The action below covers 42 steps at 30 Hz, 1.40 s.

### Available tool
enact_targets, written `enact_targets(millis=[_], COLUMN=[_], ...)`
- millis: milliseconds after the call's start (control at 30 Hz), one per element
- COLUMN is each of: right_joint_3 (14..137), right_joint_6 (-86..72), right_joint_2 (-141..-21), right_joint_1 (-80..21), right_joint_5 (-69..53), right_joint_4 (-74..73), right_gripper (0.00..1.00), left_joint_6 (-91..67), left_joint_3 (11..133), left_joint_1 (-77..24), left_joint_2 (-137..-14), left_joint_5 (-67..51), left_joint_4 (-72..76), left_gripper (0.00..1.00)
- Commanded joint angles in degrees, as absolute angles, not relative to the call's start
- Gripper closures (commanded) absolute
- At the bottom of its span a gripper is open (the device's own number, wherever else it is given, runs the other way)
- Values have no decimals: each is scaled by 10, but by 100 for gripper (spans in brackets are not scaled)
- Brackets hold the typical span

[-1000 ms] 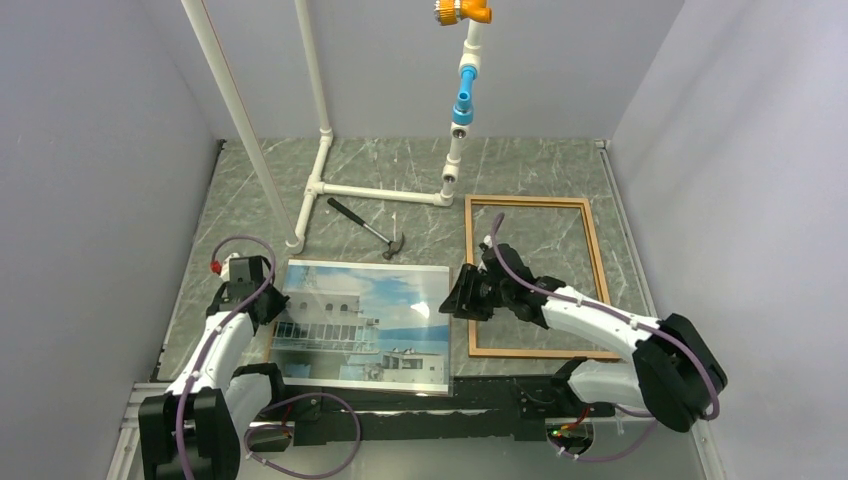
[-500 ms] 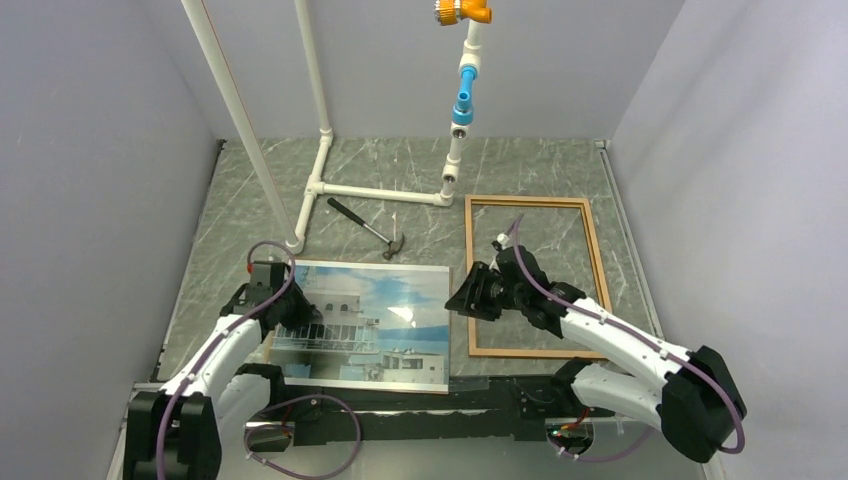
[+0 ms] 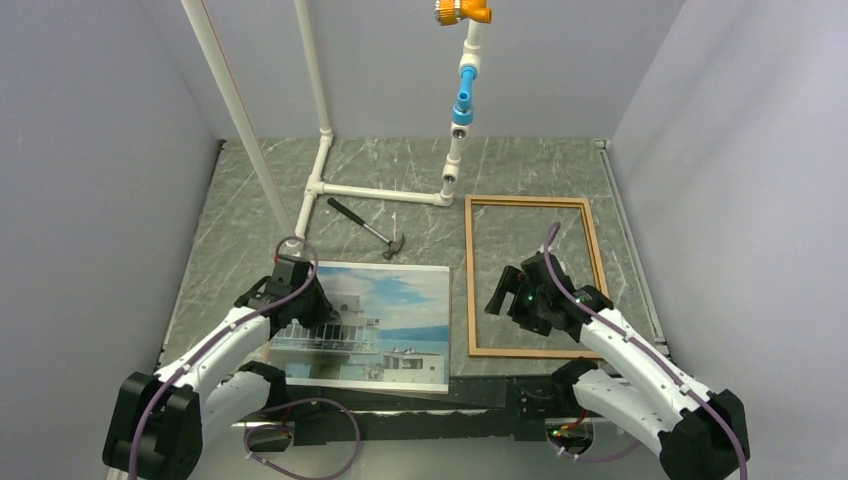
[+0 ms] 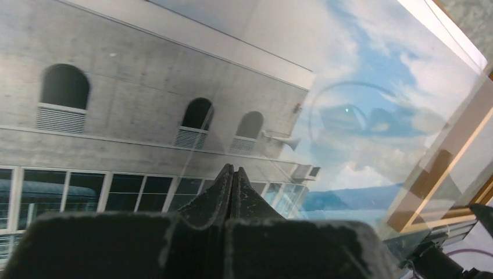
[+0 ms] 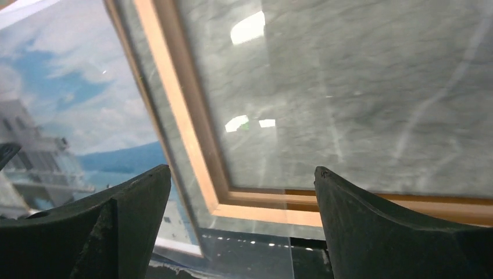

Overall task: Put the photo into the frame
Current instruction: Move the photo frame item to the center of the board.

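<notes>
The left claw (image 3: 308,305), shut and empty, sits over the 10 o'clock part of the large glossy rectangular photo (image 3: 390,310) of a white building and blue sky, flat on the grey marbled table (image 3: 430,230), and the wide-open right claw (image 3: 508,295) hangs over the thin orange-brown wooden frame (image 3: 469,270) lying at its 3 o'clock.

No legible text or labels, apparently, anywhere.

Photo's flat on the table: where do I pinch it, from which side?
Take the photo by its near-right corner, right hand coming low from the near side. The sheet lies flat, but that corner seems to overhang the table edge, leaving room for a finger beneath.
</notes>
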<state>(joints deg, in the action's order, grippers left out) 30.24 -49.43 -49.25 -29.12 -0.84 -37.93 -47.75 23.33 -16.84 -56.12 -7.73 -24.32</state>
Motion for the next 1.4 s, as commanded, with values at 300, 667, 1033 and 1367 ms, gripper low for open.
enact_targets(millis=[300,667,1033,1367], right_joint_3=[418,526,607,670], right_joint_6=[-327,-186,-145,-131], right_joint_2=[-500,-674,-857,-969], right_joint_1=[-263,-259,-259,-261], right_joint_5=[-65,-149,-280,-317], right_joint_4=[-333,-272,-228,-232], right_gripper=[5,4,3,3], left_joint_6=[-387,-334,-508,-608], left_joint_3=[295,333,255,305], left_joint_1=[-224,-233,-301,-557], left_joint_2=[-523,-502,-463,-505], left_joint_5=[-56,-88,-77,-2], left_joint_4=[-236,-291,-385,-407], left_gripper=[100,36,18,20])
